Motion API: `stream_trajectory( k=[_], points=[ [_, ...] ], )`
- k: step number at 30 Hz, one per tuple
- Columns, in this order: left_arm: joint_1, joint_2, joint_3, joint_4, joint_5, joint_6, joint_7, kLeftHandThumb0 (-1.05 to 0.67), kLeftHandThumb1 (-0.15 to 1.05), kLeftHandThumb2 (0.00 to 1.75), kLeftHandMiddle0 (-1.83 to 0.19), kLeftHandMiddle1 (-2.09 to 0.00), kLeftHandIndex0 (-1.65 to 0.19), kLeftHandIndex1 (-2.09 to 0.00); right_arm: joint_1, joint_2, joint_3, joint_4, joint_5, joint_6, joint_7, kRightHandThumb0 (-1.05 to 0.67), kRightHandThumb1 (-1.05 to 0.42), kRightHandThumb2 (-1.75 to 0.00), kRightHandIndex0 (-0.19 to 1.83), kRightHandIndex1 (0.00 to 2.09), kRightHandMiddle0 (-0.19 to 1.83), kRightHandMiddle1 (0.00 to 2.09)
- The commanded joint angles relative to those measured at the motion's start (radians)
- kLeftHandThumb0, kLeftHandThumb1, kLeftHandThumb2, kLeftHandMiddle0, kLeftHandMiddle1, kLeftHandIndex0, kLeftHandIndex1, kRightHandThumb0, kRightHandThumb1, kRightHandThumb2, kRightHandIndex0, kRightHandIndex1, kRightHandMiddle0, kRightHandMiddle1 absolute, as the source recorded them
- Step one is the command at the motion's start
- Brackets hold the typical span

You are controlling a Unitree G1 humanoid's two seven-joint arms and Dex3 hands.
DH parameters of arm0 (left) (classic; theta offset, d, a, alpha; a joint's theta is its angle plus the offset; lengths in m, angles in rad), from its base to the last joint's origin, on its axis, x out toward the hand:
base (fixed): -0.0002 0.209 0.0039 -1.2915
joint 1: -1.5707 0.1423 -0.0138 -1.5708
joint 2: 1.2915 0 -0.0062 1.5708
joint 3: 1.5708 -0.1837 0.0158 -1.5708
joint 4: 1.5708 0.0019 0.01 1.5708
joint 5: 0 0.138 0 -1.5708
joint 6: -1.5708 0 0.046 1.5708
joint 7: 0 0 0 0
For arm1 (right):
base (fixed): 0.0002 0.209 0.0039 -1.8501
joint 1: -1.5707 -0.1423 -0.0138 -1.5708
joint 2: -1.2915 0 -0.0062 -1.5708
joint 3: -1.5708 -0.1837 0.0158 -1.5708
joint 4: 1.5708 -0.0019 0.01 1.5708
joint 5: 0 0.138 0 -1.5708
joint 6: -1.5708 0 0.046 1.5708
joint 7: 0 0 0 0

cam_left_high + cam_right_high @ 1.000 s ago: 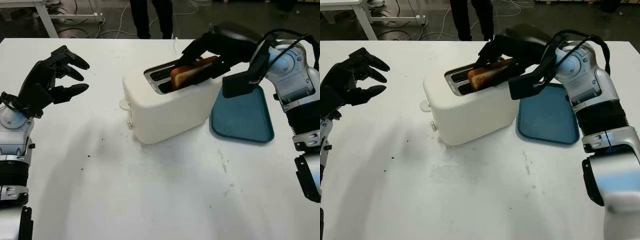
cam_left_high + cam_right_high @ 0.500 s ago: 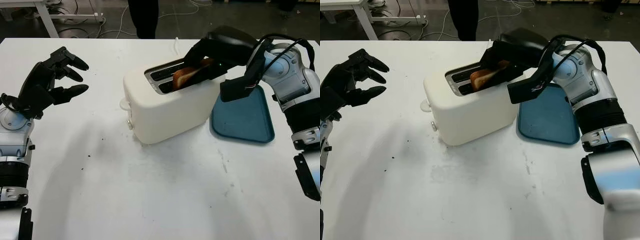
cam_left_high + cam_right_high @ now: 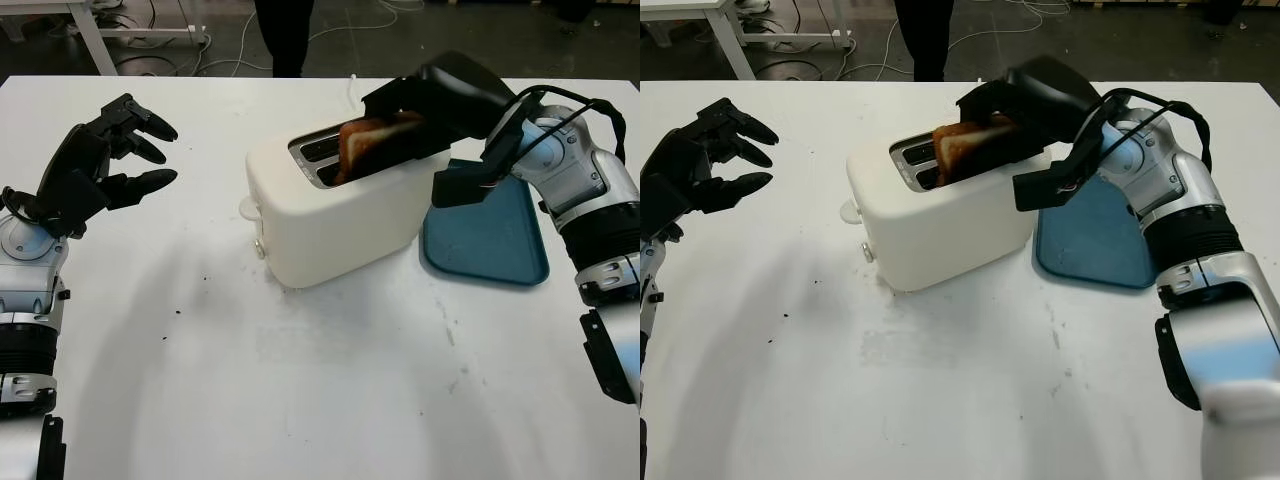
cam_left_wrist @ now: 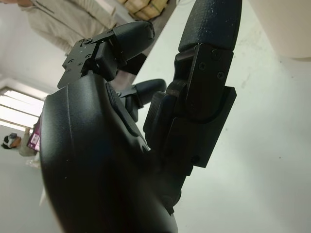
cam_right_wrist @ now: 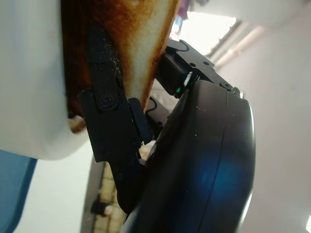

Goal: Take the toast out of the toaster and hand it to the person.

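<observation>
Here the right hand (image 3: 425, 105) grips the toast (image 3: 368, 143), which stands partly raised out of the white toaster (image 3: 330, 215) on the worktop (image 3: 330, 370). The left hand (image 3: 95, 165) hovers released, well apart, holding nothing. A blue tray (image 3: 495, 240) lies just beside the toaster.

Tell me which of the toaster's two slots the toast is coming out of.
The slot nearer the robot: the toast gripped by the right hand rises from it, while the toaster's far slot, toward the person, shows dark.

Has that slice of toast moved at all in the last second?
Yes. The right hand has lifted the toast higher out of the toaster slot and tipped it more upright.
</observation>
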Motion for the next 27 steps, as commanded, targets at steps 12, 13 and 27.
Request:
stream_trajectory(
  k=[12,13,27],
  points=[
    [0.012,-0.008,0.003,-0.003,-0.005,0.002,-0.002,-1.05,0.92,0.12,-0.2,-1.53,-0.21,-1.43,-0.144,0.025,-0.184,0.216,0.234,0.036,0.011,-0.42,-0.92,-0.3,1.07,1.75,0.86,1.75],
    [0.012,-0.008,0.003,-0.004,-0.002,0.001,0.0,-1.05,0.92,0.13,-0.2,-1.53,-0.21,-1.43,-0.148,0.02,-0.191,0.224,0.234,0.026,-0.003,-0.41,-0.92,-0.3,1.08,1.75,0.87,1.75],
    [0.014,-0.007,0.003,-0.008,0.009,0.009,0.009,-1.05,0.92,0.13,-0.21,-1.53,-0.21,-1.43,-0.17,0.056,-0.317,0.275,0.313,0.262,-0.211,-0.29,-0.92,-0.34,1.09,1.75,0.86,1.75]
  ],
)
